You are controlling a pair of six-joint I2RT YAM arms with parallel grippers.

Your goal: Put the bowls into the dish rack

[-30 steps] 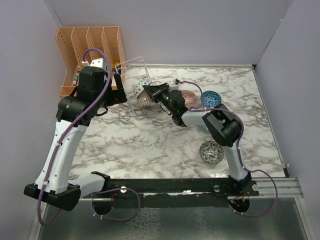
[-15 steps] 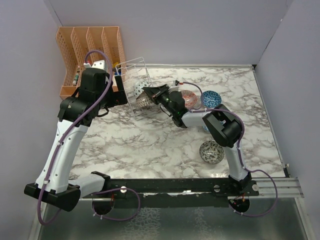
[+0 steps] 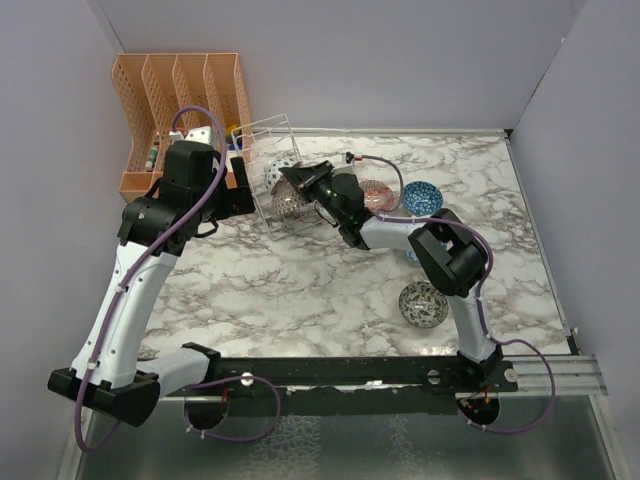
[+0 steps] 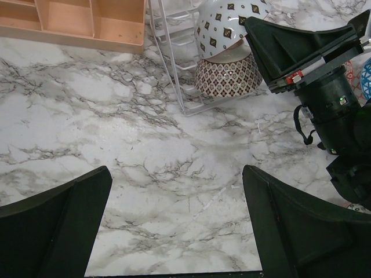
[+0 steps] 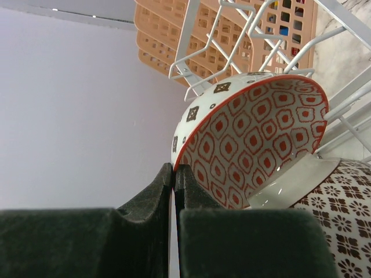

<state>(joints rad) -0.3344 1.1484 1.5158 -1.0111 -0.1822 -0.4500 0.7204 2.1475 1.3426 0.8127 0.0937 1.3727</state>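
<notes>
The silvery wire dish rack (image 3: 262, 140) stands at the back left, next to the peach organiser. A brown bowl (image 3: 288, 204) lies in it on its side; it also shows in the left wrist view (image 4: 227, 75). My right gripper (image 5: 174, 171) is shut on the rim of a reddish-pink bowl (image 5: 255, 133) and holds it tilted in the rack, resting above the brown bowl (image 5: 339, 231). My left gripper (image 4: 177, 231) is open and empty above bare table, left of the rack (image 4: 174, 63). A second reddish-pink bowl (image 3: 378, 195), a blue bowl (image 3: 422, 197) and a dark grey-green bowl (image 3: 423, 303) stand on the table.
The peach slotted organiser (image 3: 175, 95) stands against the back wall, touching the rack's left side. Grey walls close in the table on the left, back and right. The marble table (image 3: 300, 290) runs to the front rail.
My right gripper has barely moved and still holds the reddish-pink bowl in the rack over the brown bowl. The left arm has shifted slightly.
</notes>
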